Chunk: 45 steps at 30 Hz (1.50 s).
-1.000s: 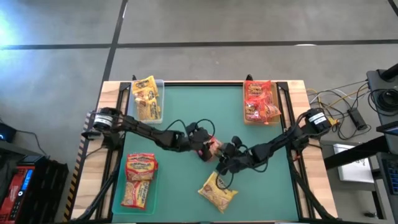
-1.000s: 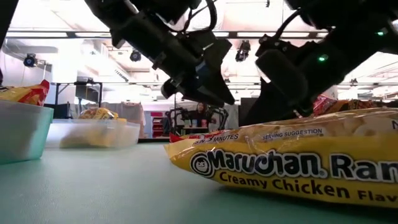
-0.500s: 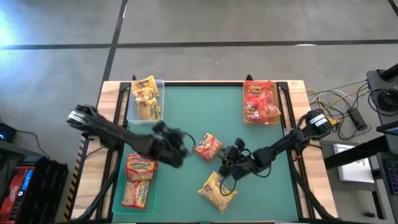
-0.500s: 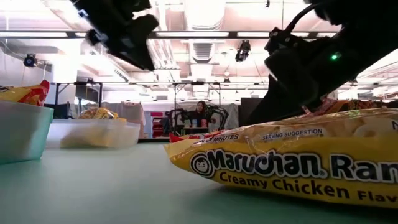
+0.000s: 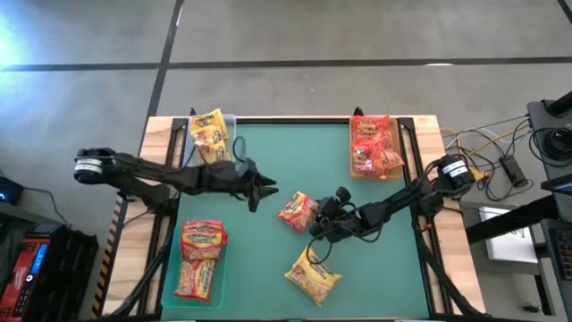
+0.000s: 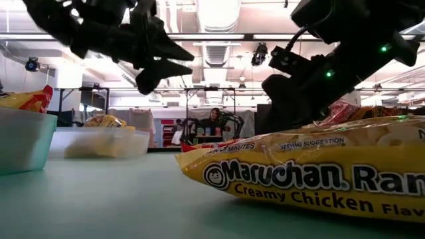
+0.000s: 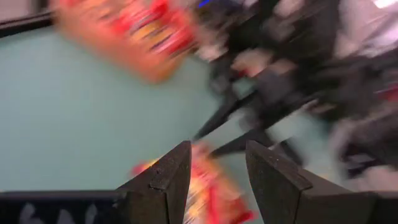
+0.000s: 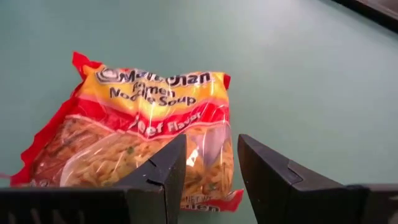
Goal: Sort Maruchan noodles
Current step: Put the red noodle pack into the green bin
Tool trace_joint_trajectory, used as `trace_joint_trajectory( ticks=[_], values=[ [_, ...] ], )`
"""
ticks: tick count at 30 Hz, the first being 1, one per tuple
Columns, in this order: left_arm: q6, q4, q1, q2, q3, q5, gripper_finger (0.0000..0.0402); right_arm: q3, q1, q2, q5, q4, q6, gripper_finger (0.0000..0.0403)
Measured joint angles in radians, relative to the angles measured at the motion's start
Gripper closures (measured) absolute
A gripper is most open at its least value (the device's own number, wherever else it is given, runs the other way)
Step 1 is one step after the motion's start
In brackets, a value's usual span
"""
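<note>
High view: the left gripper (image 5: 265, 190) hovers at 10 o'clock of table centre, fingers apart, grasping nothing. A red-and-yellow noodle packet (image 5: 297, 210) lies flat at table centre. The right gripper (image 5: 315, 225) sits just beside it at 4 o'clock, fingers parted, nothing between them. A yellow noodle packet (image 5: 314, 275) lies at 6 o'clock.

- The left arm reaches in from the left edge of the surface. Its tool (image 5: 262, 190) hangs above the middle, nearer the far edge, with the fingers (image 7: 163, 180) apart and nothing between them.
- The right arm comes from the right edge. Its tool (image 5: 315, 224) is low near the centre, fingers (image 8: 157, 174) apart, holding nothing.
</note>
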Motion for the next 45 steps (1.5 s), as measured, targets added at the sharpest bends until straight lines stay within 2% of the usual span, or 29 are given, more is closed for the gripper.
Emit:
trace_joint_trajectory(
  ticks=[2,4,8,10,12,17,21,26,38,45],
  values=[
    [0.0,0.135,0.03,0.019,-0.039,0.088,0.0264,0.0,0.0,0.0,-0.026,-0.005,-0.003,0.0266],
    [0.015,0.177,0.041,0.036,-0.057,0.088,0.0264,0.0,0.0,0.0,-0.059,-0.007,-0.007,0.0266],
    [0.069,0.174,0.043,0.07,-0.061,-0.057,0.0264,0.0,0.001,0.0,-0.077,-0.005,-0.006,0.0266],
    [0.008,0.158,0.044,0.091,-0.05,-0.072,0.0264,0.0,0.001,0.0,-0.077,-0.005,-0.006,0.0266],
    [-0.041,0.123,0.043,0.116,-0.03,-0.045,0.0264,0.0,0.0,0.0,-0.077,-0.005,0.01,0.0266],
    [-0.033,0.115,0.043,0.179,-0.002,0.121,0.0264,0.0,-0.009,-0.007,-0.081,-0.007,0.053,0.0266],
    [-0.031,0.116,0.043,0.221,0.008,0.192,0.0264,0.0,-0.026,-0.037,-0.13,-0.025,0.057,0.0255],
    [-0.031,0.122,0.037,0.277,0.018,0.271,0.0264,0.0,-0.045,-0.084,-0.134,-0.096,0.115,0.0238],
    [-0.022,0.152,0.03,0.392,0.021,0.277,0.0264,-0.006,-0.054,-0.043,-0.183,-0.104,0.251,0.0247],
    [0.014,0.148,0.031,0.397,0.024,0.277,0.0264,-0.008,-0.054,-0.035,-0.239,-0.096,0.302,0.0259]
  ],
)
